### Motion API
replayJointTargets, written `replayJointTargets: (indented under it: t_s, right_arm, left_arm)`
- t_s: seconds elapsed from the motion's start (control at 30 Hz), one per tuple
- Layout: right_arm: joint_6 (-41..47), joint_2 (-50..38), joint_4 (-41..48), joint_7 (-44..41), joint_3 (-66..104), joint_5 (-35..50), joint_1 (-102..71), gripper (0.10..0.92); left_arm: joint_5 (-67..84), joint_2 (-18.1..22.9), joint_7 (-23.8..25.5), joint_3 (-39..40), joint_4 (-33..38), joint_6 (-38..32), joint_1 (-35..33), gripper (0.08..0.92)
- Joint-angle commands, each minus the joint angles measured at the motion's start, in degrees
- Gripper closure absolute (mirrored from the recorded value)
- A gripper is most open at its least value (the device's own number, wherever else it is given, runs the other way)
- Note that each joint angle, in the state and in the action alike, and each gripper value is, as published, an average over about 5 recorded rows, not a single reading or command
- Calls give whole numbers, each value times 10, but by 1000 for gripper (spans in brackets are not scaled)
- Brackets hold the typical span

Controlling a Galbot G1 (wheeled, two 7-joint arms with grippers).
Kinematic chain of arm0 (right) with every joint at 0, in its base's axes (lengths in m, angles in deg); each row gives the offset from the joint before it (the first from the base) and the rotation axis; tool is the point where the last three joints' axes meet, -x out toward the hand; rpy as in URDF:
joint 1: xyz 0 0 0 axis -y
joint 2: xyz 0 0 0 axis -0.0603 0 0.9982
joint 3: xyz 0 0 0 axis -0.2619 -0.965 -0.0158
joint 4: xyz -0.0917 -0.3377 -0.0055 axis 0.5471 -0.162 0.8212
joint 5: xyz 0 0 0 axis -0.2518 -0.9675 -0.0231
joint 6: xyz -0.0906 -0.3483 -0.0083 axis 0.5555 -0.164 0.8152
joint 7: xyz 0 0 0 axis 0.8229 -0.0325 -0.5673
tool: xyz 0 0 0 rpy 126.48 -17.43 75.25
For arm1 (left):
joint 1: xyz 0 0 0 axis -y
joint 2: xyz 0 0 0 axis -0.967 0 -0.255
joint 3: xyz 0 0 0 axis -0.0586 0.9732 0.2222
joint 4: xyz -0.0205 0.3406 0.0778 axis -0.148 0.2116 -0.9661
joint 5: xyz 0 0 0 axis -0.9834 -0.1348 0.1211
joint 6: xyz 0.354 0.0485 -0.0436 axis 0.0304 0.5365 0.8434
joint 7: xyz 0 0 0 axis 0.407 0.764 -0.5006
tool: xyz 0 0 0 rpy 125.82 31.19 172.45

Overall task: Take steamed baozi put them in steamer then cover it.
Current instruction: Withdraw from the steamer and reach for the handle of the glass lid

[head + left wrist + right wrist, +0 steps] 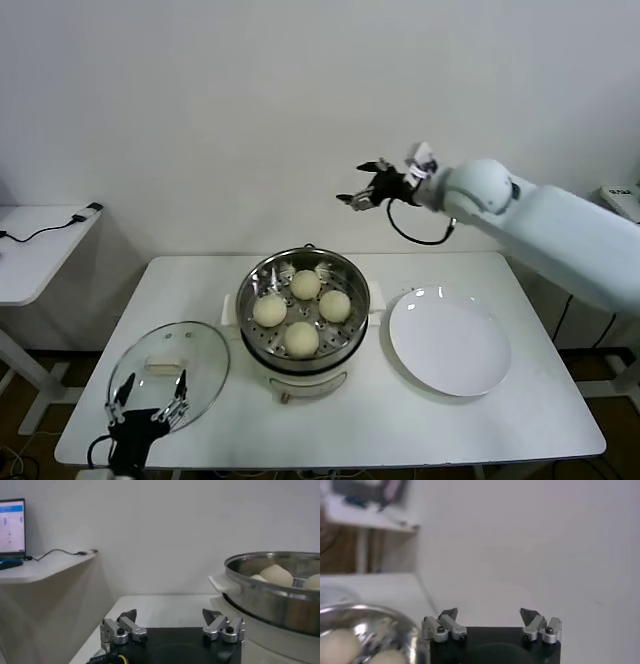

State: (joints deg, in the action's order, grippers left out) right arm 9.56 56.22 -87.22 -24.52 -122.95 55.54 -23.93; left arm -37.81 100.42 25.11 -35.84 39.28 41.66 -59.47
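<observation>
Four steamed baozi [303,310] seated in the steamer [303,268] at bench [500,420] centre — one toward the rear, one toward the front, one on each side, set close together. Steamer uncovered. Cover [168,368] lying flat on the bench near the front left corner, just beside the steamer, handle up. Left hand [148,402] low at the front left edge, over the near rim of the cover, fingers spread, nothing pinched. Right hand [368,186] raised well above the bench near the rear edge, to the right of the steamer — fingers spread, empty. White plate [449,341] on the right half of the bench, bare, just beside the steamer.
</observation>
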Motion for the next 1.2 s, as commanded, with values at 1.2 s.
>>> replayJointTargets:
  t_s: [1.2]
  right_arm:
    - [-342,250,-136,-5,782,-238,-1053,203]
  left_arm:
    - [-799,-105,-296,-23,-203,-178,44,177]
